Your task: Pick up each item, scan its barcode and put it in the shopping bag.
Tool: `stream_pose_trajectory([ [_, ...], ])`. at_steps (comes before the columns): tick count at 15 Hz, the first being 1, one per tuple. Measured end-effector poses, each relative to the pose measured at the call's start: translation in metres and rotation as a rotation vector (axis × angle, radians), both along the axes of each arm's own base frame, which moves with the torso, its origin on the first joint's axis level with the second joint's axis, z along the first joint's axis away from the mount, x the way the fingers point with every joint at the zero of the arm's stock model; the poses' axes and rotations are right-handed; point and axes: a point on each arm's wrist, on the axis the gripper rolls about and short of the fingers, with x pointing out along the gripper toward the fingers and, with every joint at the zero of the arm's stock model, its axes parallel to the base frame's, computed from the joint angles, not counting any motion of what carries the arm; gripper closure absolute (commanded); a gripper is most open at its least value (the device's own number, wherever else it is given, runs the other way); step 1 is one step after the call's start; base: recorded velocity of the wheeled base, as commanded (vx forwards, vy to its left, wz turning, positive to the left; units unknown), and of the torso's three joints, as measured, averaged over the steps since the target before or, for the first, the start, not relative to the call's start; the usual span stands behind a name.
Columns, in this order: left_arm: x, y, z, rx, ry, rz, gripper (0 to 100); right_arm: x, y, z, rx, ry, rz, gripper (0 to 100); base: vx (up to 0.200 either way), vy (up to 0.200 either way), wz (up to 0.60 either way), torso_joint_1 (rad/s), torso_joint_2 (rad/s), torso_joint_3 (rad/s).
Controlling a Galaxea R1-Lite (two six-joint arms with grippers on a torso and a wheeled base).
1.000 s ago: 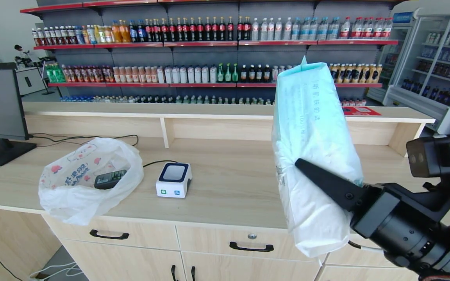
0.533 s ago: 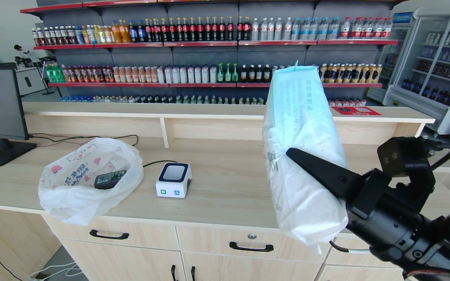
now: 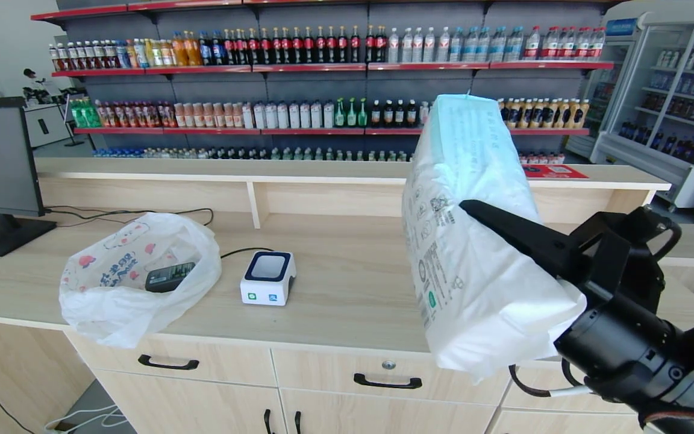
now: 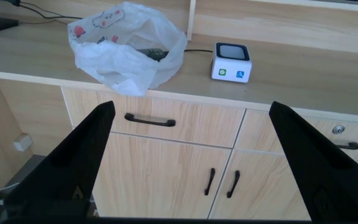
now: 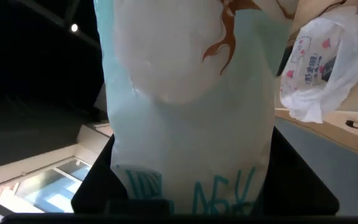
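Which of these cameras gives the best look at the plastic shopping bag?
The head view: the shopping bag sits whole, mouth open, a dark item inside. The left wrist view shows it from the front, lower down; the right wrist view catches it past the pack.

Your right arm (image 3: 624,349) is matt black: a round wrist, one long tapered finger (image 3: 515,235), a cable (image 3: 531,389) looping at its 8 o'clock. Left fingers (image 4: 86,155): black wedges.

The packet (image 3: 473,271) is white with mint green. The shopping bag (image 3: 100,301) is white with pink prints; the scanner (image 3: 268,283) white, navy-topped.
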Motion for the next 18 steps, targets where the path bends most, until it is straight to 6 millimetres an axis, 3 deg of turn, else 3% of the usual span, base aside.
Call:
stream_pose_trajectory([
  [5,0.0,0.0,0.0,0.002,0.0,0.0,0,-0.018,-0.018,0.002,0.15,0.159,0.087,100,0.0,0.0,0.0,0.0,0.0,0.0],
  [11,0.0,0.0,0.0,0.003,0.0,0.0,0,-0.034,-0.033,-0.001,0.21,0.239,0.13,100,0.0,0.0,0.0,0.0,0.0,0.0],
  [18,0.0,0.0,0.0,0.003,0.0,0.0,0,-0.05,-0.05,0.016,0.414,0.337,0.241,100,0.0,0.0,0.0,0.0,0.0,0.0],
])
